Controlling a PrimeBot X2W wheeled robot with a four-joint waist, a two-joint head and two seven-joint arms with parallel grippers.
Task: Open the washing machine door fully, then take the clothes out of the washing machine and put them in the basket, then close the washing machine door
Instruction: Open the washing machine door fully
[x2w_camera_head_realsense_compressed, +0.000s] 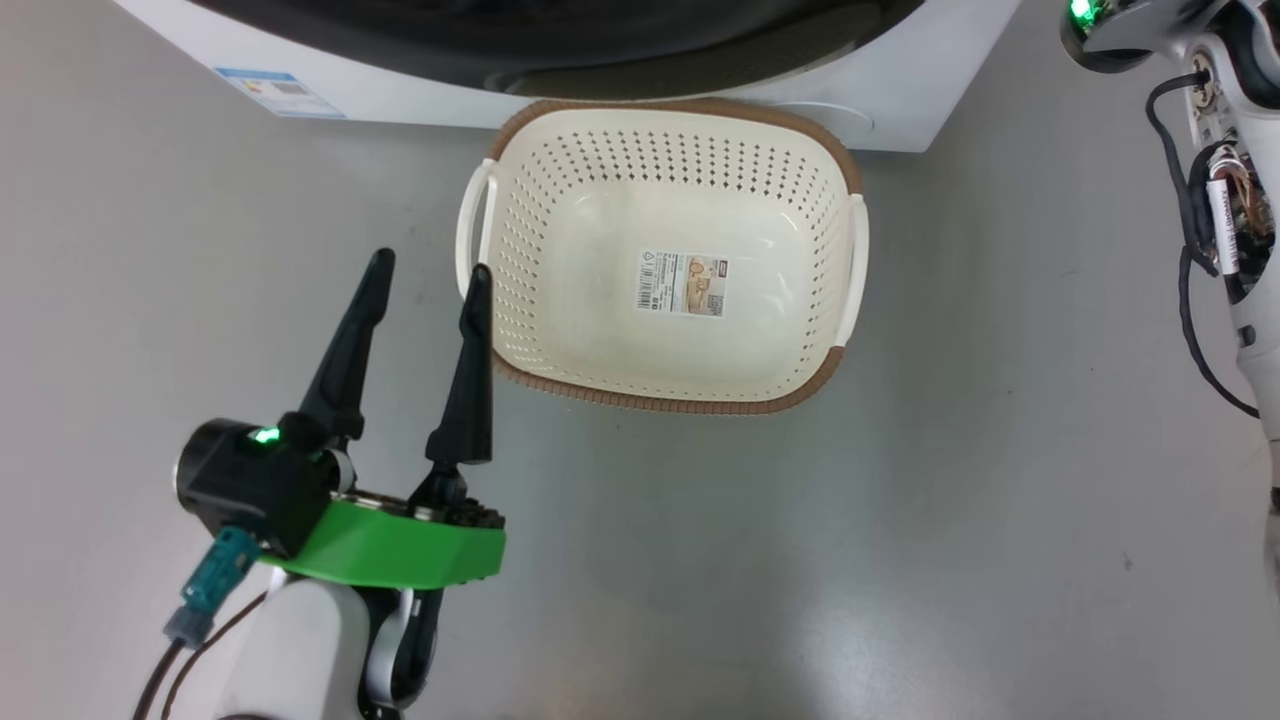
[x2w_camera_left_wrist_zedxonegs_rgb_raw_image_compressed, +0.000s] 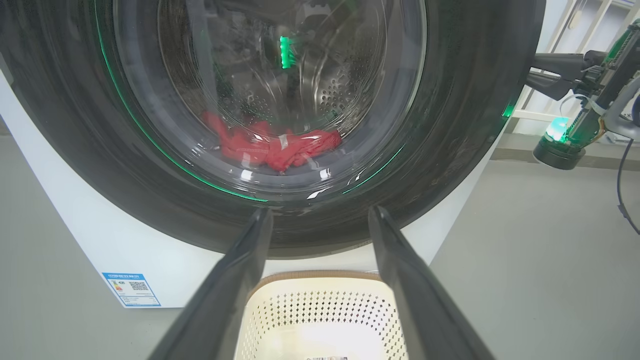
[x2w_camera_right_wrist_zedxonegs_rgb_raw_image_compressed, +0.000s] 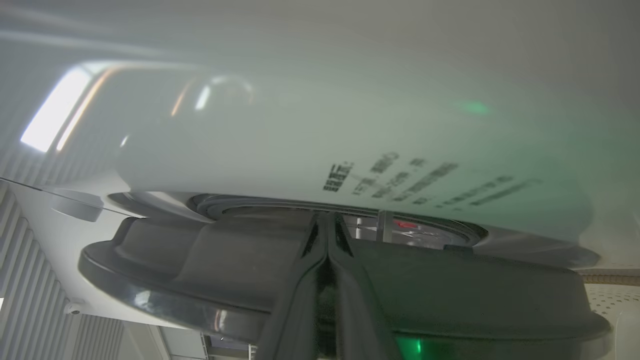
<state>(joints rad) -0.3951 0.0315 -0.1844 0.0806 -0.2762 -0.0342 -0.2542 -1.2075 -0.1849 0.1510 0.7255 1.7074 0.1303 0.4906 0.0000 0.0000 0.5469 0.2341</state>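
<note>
**Opening the door: right fingertips at the rim, laundry inside**

The right gripper (x2w_camera_right_wrist_zedxonegs_rgb_raw_image_compressed: 327, 218) is closed, its two dark fingers pressed flat together and holding nothing. Their tips sit at the edge of the washing machine door (x2w_camera_left_wrist_zedxonegs_rgb_raw_image_compressed: 450, 150), where the glossy black rim faces the white front of the washing machine (x2w_camera_left_wrist_zedxonegs_rgb_raw_image_compressed: 100, 240). A clear gap shows there, so the door is already partly open.

The left gripper (x2w_camera_head_realsense_compressed: 430, 265) hangs with its fingers spread wide and empty, just beside the left handle of the basket (x2w_camera_head_realsense_compressed: 700, 404). The basket stands on the floor directly in front of the machine with nothing in it.

The clothes (x2w_camera_left_wrist_zedxonegs_rgb_raw_image_compressed: 280, 147), a red heap, lie low in the drum behind the glass.

This looks like the first step. The next move probably calls for hooking the rim and swinging it out on its hinge, wide enough to clear the basket.
</note>
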